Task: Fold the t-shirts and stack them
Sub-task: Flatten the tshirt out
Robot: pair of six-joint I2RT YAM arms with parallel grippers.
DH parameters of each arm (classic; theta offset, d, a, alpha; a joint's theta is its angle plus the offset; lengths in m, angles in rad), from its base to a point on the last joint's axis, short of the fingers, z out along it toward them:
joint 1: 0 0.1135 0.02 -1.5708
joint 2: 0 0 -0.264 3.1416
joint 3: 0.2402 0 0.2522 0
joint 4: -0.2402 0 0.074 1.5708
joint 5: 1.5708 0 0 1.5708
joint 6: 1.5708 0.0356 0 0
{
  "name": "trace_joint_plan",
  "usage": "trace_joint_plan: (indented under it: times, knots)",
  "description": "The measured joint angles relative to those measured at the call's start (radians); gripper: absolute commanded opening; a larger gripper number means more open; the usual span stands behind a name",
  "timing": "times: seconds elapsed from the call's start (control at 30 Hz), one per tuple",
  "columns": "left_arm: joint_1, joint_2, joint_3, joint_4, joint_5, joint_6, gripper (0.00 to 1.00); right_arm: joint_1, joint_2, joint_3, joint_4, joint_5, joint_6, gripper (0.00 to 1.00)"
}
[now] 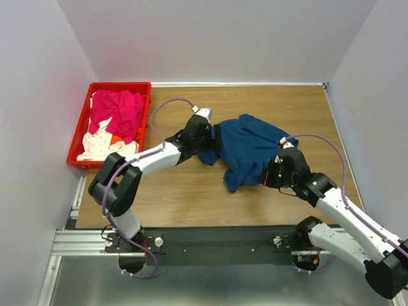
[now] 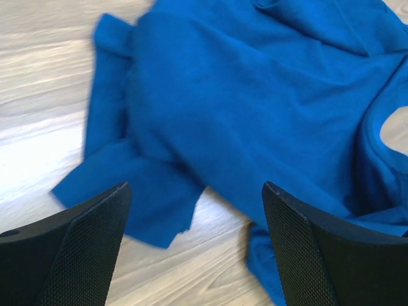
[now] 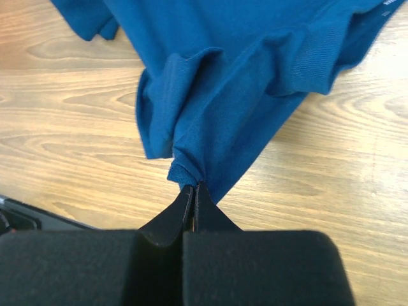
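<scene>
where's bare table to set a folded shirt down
Bare table shows along the near edge, between the blue shirt and the arm bases, and in the far right corner behind the shirt. Crowded: the red crate, heaped with shirts, far left; mid-table, where the left gripper and right gripper meet it.

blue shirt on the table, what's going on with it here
Two arms are working the crumpled blue shirt on the table. The right fingers are shut, pinching its edge. The left fingers are open over its left side, holding nothing. More shirts sit heaped in the red crate.
</scene>
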Motion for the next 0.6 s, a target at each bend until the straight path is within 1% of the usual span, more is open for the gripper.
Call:
trace_joint_plan:
  times: [0.07,0.2,0.3,0.4,0.5,0.6]
  knots:
    - [-0.010,0.021,0.016,-0.008,-0.012,0.000,0.84,0.000,0.000,0.000,-0.010,0.017,0.001,0.01]
    - [-0.011,0.016,-0.001,-0.044,-0.072,-0.018,0.83,0.000,-0.024,0.004,-0.027,0.087,0.002,0.01]
    - [-0.005,-0.038,-0.076,-0.052,-0.126,-0.064,0.82,0.000,-0.035,0.017,-0.028,0.127,0.000,0.01]
    - [0.003,-0.080,-0.128,-0.062,-0.150,-0.097,0.81,0.000,-0.022,0.033,-0.028,0.156,-0.001,0.01]
    - [0.010,-0.063,-0.122,-0.063,-0.148,-0.105,0.79,0.000,0.002,0.040,-0.028,0.170,-0.005,0.01]
    - [0.013,-0.013,-0.108,-0.052,-0.137,-0.108,0.78,0.001,0.011,0.040,-0.028,0.177,-0.005,0.01]
